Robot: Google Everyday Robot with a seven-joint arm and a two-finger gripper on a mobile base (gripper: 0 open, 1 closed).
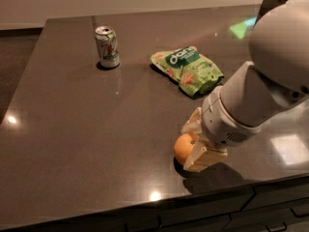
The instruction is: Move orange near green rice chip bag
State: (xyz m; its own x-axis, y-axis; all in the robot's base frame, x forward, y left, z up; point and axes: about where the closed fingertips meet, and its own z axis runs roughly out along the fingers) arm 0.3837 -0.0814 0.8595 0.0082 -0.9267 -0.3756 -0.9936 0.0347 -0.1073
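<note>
The orange [181, 149] sits on the dark table near its front edge. My gripper [189, 148] has come down around it, with one cream finger [192, 123] behind the fruit and the other [205, 157] in front, partly covering its right side. The jaws are closing on either side of the orange, which still rests on the table. The green rice chip bag [189, 70] lies flat further back, a good hand's length beyond the orange and apart from it.
A pale green-and-silver soda can [107, 47] stands upright at the back left. My bulky white arm [270, 76] fills the right side. The table's front edge [145, 202] runs just below the orange.
</note>
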